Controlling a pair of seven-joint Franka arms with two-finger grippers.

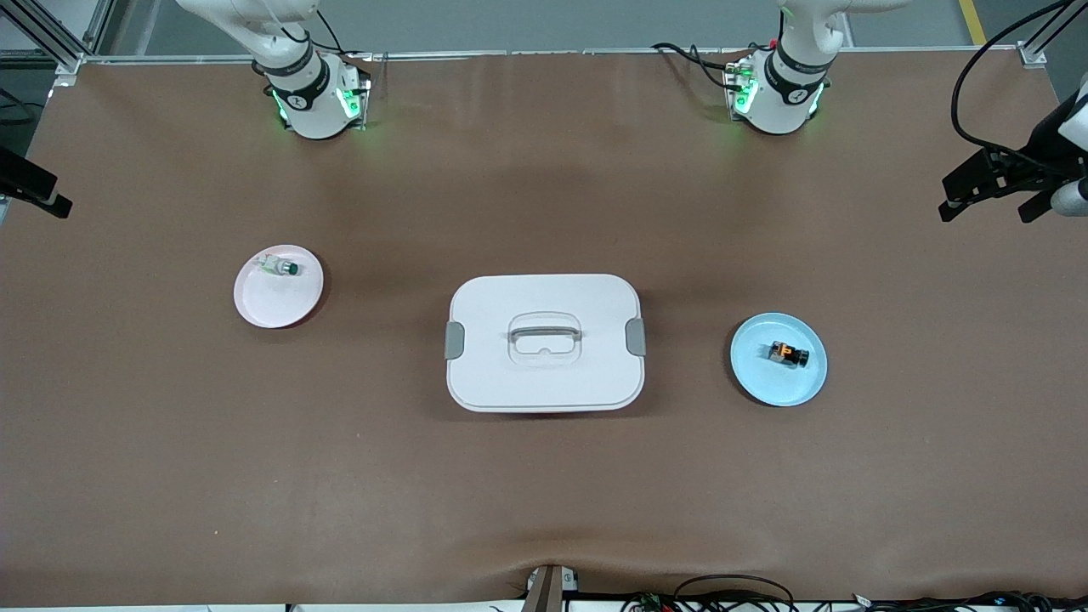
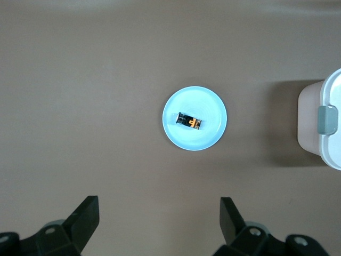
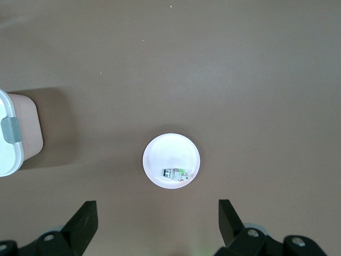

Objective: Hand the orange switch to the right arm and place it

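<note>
**Orange switch on the blue plate, both grippers high and spread**

Orange switch [image 1: 789,354] lies flat on the blue plate [image 1: 759,375], near the plate's middle, with nothing touching it. We see its black body with the orange mark facing up and one greyish end.

We take the white box [image 1: 544,387] at the middle of the brown table [image 1: 544,493] as our landmark. Its lid is on, with a grey latch [image 1: 455,341] at each short end and a clear handle [image 1: 544,328] lying on top.

The blue plate sits beside the box toward the left arm's end of the table, well apart from it. The pink plate [image 1: 255,306] sits beside the box toward the right arm's end, also well apart, and slightly farther from the front camera than the box. On it we find a small whitish-clear piece with a green tip [image 1: 279,267].

The left gripper [image 2: 160,213] hangs high over the table, above the area of the blue plate. We see its fingers [image 2: 85,216] spread wide with nothing between them.

The right gripper [image 3: 158,216] hangs high over the table, above the area of the pink plate. Its fingers [image 3: 85,218] likewise stand wide apart and hold nothing.
</note>
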